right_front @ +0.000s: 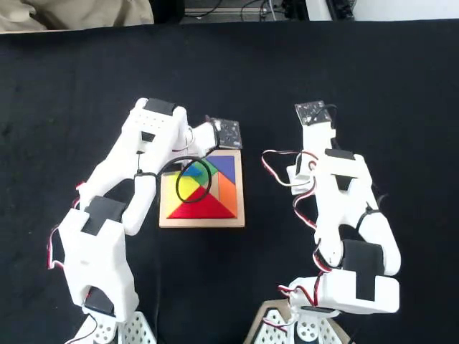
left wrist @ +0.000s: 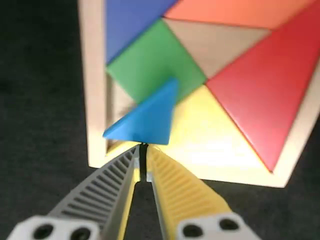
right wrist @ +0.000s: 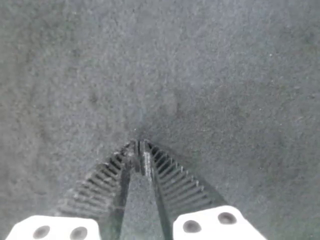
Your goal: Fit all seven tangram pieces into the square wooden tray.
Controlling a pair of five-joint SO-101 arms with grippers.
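The left arm (right_front: 107,215), white, is seen at the left of a black table (right_front: 72,72), bent forward over the far left part of a square wooden tray (right_front: 201,223). In its wrist view, the left gripper (left wrist: 142,150) is shown with its jaws closed. The lower edge of a small blue triangle (left wrist: 147,117) is pinched at the fingertips. This triangle is held tilted above a bare corner slot of the tray, partly covering a green square (left wrist: 155,62) and a yellow triangle (left wrist: 200,130).

The tray is placed at the middle of the table, between the two arms. Inside it, a dark blue piece (left wrist: 130,20), an orange piece (left wrist: 240,12) and a large red triangle (left wrist: 265,85) are laid flat. A pale wood-coloured triangular patch is seen between them.

The right arm (right_front: 337,186) is set to the right, well apart from the tray. The right gripper (right wrist: 139,147) is pointed at bare table, its jaws closed together with nothing held.
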